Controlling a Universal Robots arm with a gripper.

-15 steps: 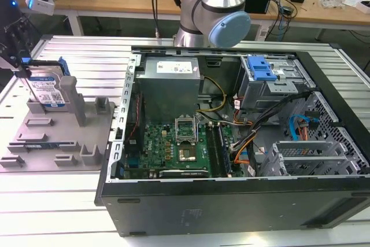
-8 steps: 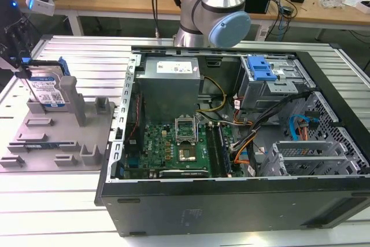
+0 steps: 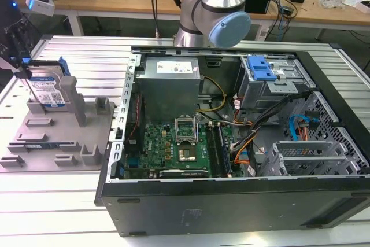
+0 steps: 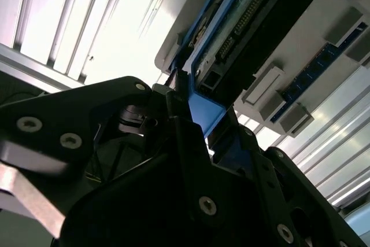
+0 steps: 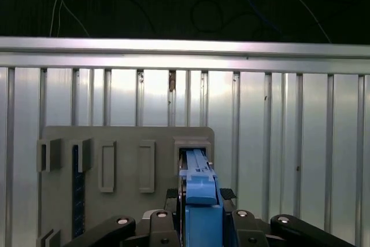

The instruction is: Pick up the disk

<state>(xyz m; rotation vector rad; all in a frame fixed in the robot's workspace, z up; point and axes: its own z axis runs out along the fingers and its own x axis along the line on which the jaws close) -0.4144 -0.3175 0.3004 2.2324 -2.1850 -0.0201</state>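
Disk (image 5: 199, 201) between gripper (image 5: 200, 196) fingers

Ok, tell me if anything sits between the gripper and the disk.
Nothing visible does. The gripper already straddles the disk, which stands on edge in the grey holder, with its fingers against the blue side rails.

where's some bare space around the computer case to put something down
Free: ribbed metal table behind the grey holder, and the strip in front of the computer case. Crowded: the holder, where the gripper meets the upright disk, and the case's interior.
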